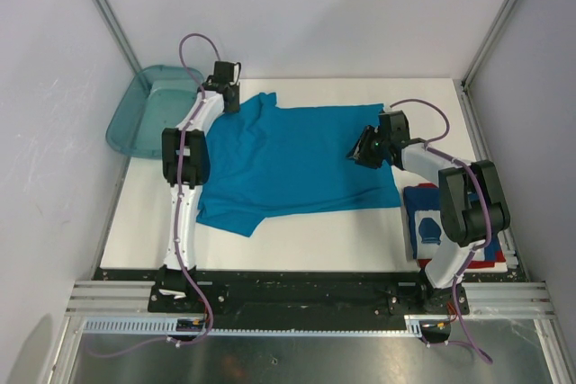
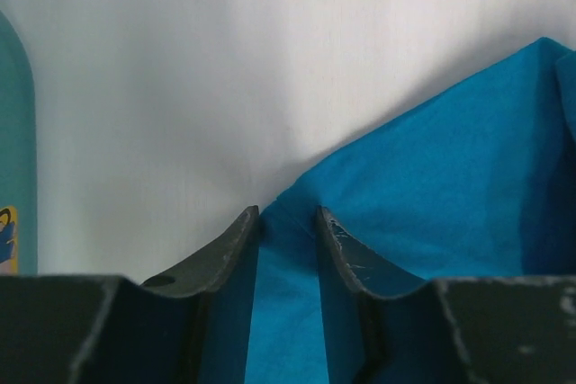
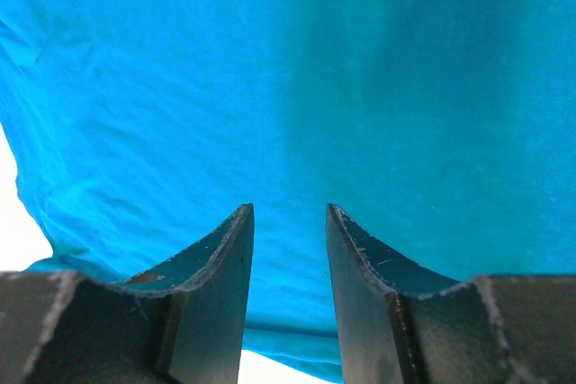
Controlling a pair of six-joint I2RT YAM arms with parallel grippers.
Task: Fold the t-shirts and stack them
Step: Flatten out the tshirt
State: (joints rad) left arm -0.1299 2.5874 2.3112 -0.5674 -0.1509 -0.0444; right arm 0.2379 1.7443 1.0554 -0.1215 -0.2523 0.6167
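The teal-blue t-shirt lies spread flat across the white table, sleeves toward the left. My left gripper sits at its far left corner. In the left wrist view its jaws stand apart, straddling the shirt's edge, with cloth showing in the gap. My right gripper hovers over the shirt's right part, open, with only blue cloth below it. A folded dark blue t-shirt with a white print lies at the right, partly hidden under my right arm.
A translucent teal plastic bin stands on the table's far left corner; its side shows in the left wrist view. White walls and metal frame posts enclose the table.
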